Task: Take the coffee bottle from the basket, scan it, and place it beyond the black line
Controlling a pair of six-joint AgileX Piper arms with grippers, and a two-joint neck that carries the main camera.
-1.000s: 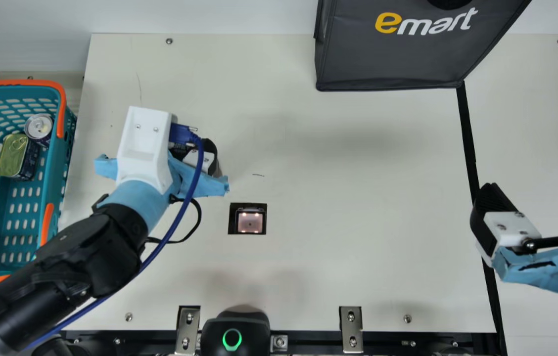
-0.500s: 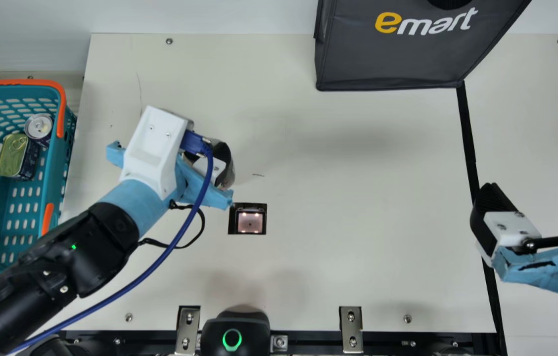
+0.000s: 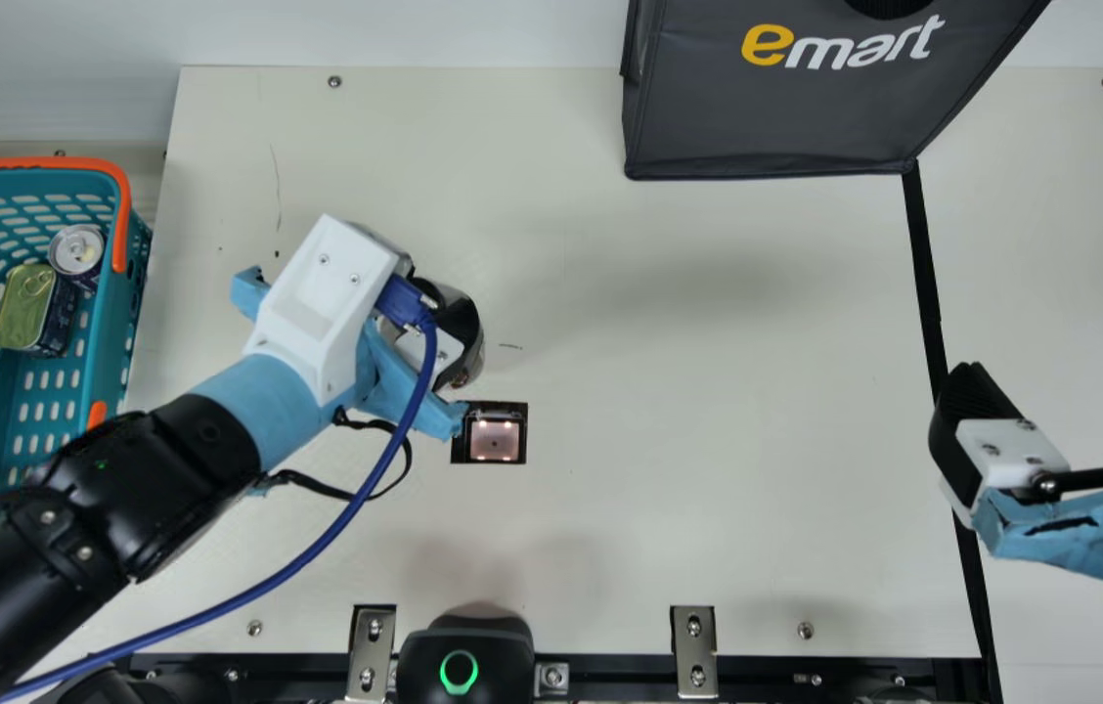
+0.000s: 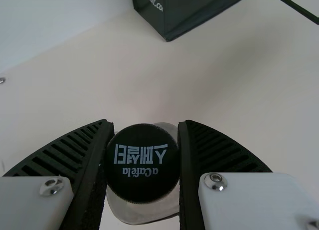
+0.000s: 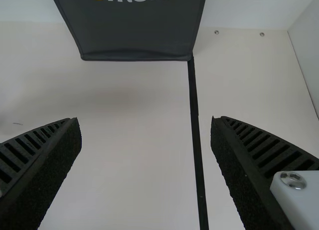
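"Main view, straight to the cream table (image 3: 708, 391): any action?"

"Plenty! Swinging further across with the left arm (image 3: 185, 440), turning at the wrist, drawing the working end farther from the basket (image 3: 111, 332)."

"And up by the dark bag (image 3: 786, 108)?"

"No change, still parked at the far end of the black line (image 3: 923, 274)."

"Holding anything?"

"Yes! Look to the left wrist view: see the left gripper (image 4: 144, 127) closed up and clamping the coffee bottle (image 4: 142, 210) from both sides. Now check the right gripper (image 5: 146, 120): spread wide, nothing held, stationed by the black line."

"Meaning what for the task?"

"Out of the basket, so on to the scan, by the look of it. Just beside the scanner window (image 3: 495, 438), needing a final line-up. Careful, though: gripped near the black cap (image 4: 142, 162), so could swivel!"
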